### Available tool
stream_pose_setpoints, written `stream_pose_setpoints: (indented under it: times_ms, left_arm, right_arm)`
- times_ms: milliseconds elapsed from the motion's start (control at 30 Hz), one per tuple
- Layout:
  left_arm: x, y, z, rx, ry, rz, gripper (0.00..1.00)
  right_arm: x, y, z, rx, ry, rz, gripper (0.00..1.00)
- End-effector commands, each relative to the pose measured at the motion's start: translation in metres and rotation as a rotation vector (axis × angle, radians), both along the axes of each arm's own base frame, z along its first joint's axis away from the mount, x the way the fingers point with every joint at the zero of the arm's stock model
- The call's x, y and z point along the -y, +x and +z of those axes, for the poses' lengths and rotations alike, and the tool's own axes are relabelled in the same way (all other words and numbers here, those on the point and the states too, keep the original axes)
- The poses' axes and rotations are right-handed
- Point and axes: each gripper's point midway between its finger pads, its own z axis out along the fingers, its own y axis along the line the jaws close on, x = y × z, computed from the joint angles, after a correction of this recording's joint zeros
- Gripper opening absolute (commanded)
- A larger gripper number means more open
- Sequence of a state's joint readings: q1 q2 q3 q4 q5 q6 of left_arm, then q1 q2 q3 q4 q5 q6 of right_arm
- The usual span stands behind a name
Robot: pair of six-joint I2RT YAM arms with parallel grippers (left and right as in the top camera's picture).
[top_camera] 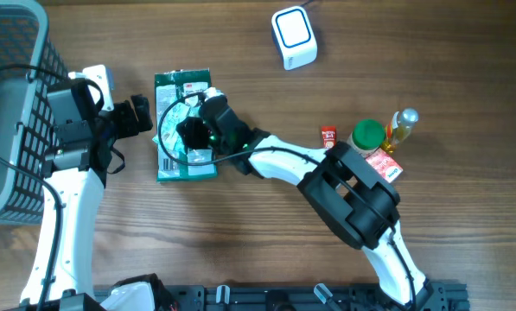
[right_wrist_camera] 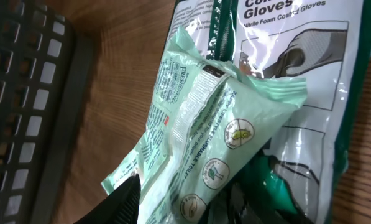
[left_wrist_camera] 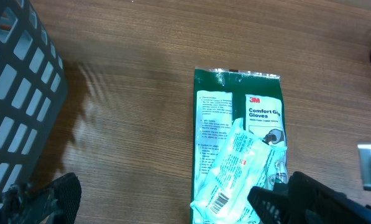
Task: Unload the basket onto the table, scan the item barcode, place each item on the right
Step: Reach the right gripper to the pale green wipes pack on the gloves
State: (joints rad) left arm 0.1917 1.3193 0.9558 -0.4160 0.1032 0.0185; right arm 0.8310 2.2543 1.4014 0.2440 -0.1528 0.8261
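A pale mint wipes pack [top_camera: 171, 121] lies askew on a green 3M gloves package [top_camera: 181, 85]. My right gripper [top_camera: 193, 134] sits over it. In the right wrist view the pack [right_wrist_camera: 216, 124] fills the gap between the fingers of the gripper [right_wrist_camera: 185, 190], the left one pressing its edge, with the gloves package [right_wrist_camera: 309, 74] beneath. In the left wrist view the pack [left_wrist_camera: 241, 162] shows its barcode [left_wrist_camera: 221, 200] facing up. My left gripper [top_camera: 145, 114] stands wide open just left of the gloves package [left_wrist_camera: 260, 112], holding nothing. A white scanner [top_camera: 293, 36] sits at the back.
A dark mesh basket [top_camera: 15, 104] fills the left edge, close behind my left arm. At the right stand a green-lidded jar [top_camera: 367, 134], an oil bottle [top_camera: 403, 125], a small red item [top_camera: 328, 135] and a red packet [top_camera: 385, 164].
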Motion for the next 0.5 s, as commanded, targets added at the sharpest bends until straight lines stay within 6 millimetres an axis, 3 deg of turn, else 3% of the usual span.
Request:
stream_pose_setpoints:
  times_ms: [0, 33, 133, 333, 400, 467]
  left_arm:
    - [-0.001, 0.002, 0.003, 0.007, 0.004, -0.004, 1.00]
    - [-0.001, 0.002, 0.003, 0.007, 0.004, -0.004, 1.00]
    - [-0.001, 0.002, 0.003, 0.007, 0.004, -0.004, 1.00]
    - [-0.001, 0.002, 0.003, 0.007, 0.004, -0.004, 1.00]
    - [-0.001, 0.002, 0.003, 0.007, 0.004, -0.004, 1.00]
    - [-0.001, 0.002, 0.003, 0.007, 0.004, -0.004, 1.00]
  right_arm:
    - [0.002, 0.000, -0.018, -0.001, -0.034, -0.037, 0.15]
    - [0.003, 0.002, -0.017, -0.002, -0.031, -0.041, 0.04]
    - [0.006, 0.007, -0.002, -0.010, 0.007, -0.024, 0.04]
    - [0.010, -0.003, 0.090, 0.057, 0.176, 0.263, 0.04]
    - [0.029, -0.008, 0.096, -0.024, 0.192, 0.316, 0.04]
    - [0.059, -0.018, 0.082, -0.109, 0.160, 0.412, 0.04]
